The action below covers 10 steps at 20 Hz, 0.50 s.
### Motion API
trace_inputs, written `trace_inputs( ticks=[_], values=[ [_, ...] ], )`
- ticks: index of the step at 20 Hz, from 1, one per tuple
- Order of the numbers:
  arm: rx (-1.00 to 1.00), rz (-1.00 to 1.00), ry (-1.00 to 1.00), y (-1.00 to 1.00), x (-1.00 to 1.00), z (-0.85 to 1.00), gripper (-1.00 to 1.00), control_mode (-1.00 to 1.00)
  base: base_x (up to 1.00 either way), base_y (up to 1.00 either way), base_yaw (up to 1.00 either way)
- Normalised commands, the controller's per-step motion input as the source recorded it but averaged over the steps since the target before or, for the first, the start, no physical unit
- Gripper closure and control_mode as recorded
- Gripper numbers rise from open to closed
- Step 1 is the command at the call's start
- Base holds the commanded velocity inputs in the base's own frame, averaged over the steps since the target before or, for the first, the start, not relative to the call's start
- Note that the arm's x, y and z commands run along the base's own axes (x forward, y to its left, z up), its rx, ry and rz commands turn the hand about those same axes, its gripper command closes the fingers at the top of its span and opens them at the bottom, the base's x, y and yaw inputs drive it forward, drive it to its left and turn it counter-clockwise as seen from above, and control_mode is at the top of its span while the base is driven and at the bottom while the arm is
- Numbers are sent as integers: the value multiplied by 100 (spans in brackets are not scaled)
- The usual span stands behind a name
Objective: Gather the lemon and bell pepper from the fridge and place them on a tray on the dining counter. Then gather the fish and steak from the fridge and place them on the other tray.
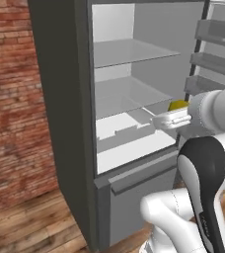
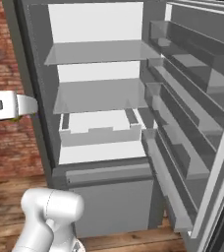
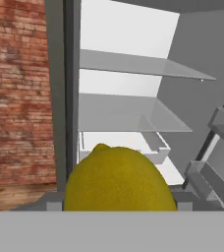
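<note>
Fridge (image 1: 65,123) stands open against a red brick wall (image 1: 11,99), dark grey casing, pale interior. Wooden floor (image 1: 30,227) runs under it. The open door (image 2: 202,123) swings out to the right in the right base view, lined with several grey door bins stacked one above another.

Inside the fridge: two glass shelves (image 2: 101,51), one above the other, both bare as far as the views show. Below them a white crisper drawer (image 2: 99,129) sits partly pulled forward. Beneath that, a closed lower drawer front (image 2: 111,197) with a bar handle.

Arm: white links with a dark joint rise at lower right of the left base view; the forearm reaches across in front of the fridge opening, at about the level of the crisper drawer.

Claw (image 1: 176,112) sits just outside the fridge mouth, in front of the drawer level. It is closed around the lemon (image 3: 118,179); in the hand view the yellow fruit sits between the fingertips and hides most of them. In the left base view the lemon (image 1: 178,105) shows as a small yellow patch at the top of the claw, clear of the shelves and drawer.
</note>
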Motion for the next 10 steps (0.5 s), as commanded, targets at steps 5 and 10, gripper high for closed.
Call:
trace_inputs(
  ticks=[5,10],
  values=[
    [0,0,0,0,0,0,100,100,-88,42,-18],
    [0,0,0,0,0,0,100,100,-94,43,-21]
  ],
)
